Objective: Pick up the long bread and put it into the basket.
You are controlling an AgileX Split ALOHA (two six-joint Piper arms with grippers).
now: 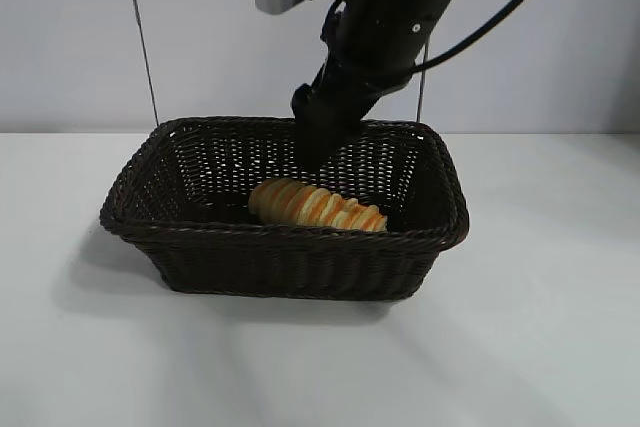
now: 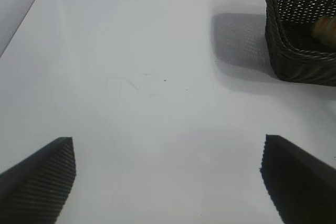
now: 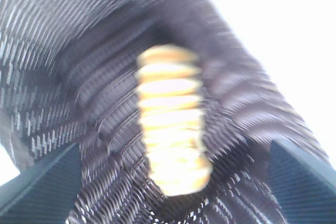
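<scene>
Long bread [image 1: 318,206] lies on the floor of the basket [image 1: 180,237], slightly right of centre, long axis running left-right with the right end angled a little toward the near wall. Exterior view: right gripper [image 1: 313,155] hangs directly above and just behind the loaf, apart from it, arm sloping down from the upper right; fingers dark against the wicker, gap hard to read here. Nothing held. Basket sits mid-table on the white table [image 1: 560,327]; the left arm is out of this view. Left wrist view: left gripper [image 2: 168,182] parked over bare table, jaws spread wide and empty, fingertip [image 2: 44,174] at either side of the view; one corner of the basket is visible well away from it, with a sliver of bread inside. Right wrist view: blurred, but bread clearly lies between and below the two spread fingertips [image 3: 42,190], untouched, its long axis pointing away from the camera, wicker all around. Jaws apart, clear of the loaf. Judgement: placement appears done; loaf is released inside the basket. Remaining move is likely a straight retreat for the right arm, the nearer one, without snagging the far rim.
</scene>
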